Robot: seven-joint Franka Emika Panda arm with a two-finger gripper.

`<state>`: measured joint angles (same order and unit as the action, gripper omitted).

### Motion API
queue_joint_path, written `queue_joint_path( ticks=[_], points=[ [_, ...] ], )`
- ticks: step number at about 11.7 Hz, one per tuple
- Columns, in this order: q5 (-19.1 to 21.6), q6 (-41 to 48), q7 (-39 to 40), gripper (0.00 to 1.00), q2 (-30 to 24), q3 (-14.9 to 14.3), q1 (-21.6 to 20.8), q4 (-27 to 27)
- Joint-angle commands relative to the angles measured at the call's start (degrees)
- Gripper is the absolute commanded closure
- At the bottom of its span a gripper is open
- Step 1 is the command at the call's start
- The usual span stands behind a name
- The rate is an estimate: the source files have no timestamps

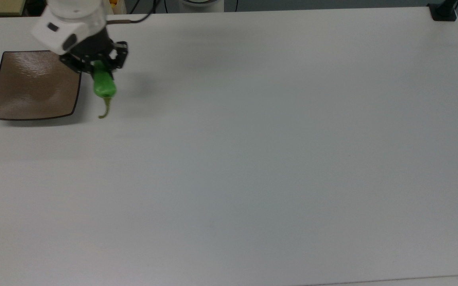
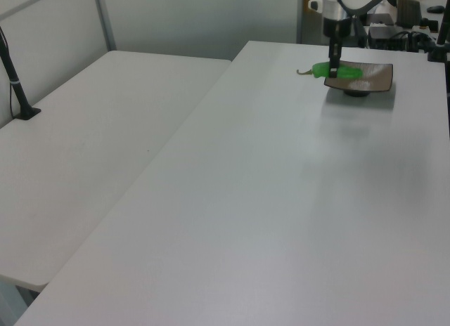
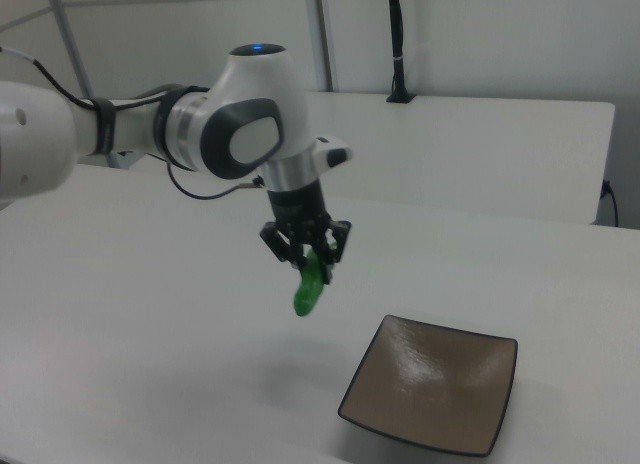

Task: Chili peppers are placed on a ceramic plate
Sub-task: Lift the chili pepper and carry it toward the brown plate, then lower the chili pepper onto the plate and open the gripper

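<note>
The fingers (image 1: 101, 68) are closed on the pepper (image 1: 104, 84), carrying it clear of the table (image 1: 253, 159), probably just beside the plate (image 1: 34, 85) edge, held high so it can pass over the rim.

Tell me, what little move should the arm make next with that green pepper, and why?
Probably carry it a bit further toward the top view's left, then lower it. The gripper holds the pepper above the table, just beside the brown plate's right edge in the top view, so it is not yet over the plate's middle.
</note>
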<state>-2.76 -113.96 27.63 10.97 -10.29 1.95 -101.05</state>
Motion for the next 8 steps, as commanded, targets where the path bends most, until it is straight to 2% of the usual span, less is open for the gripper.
queue_joint_path(
  ticks=[1,5,8],
  points=[
    [-0.1,-0.7,5.7,0.84,-0.4,-4.8,-0.1,-0.8],
    [0.9,-6.4,6.3,0.85,3.1,-7.5,1.9,-1.2],
    [0.9,-10.7,5.9,0.85,5.8,-8.0,2.5,-1.3]
  ],
)
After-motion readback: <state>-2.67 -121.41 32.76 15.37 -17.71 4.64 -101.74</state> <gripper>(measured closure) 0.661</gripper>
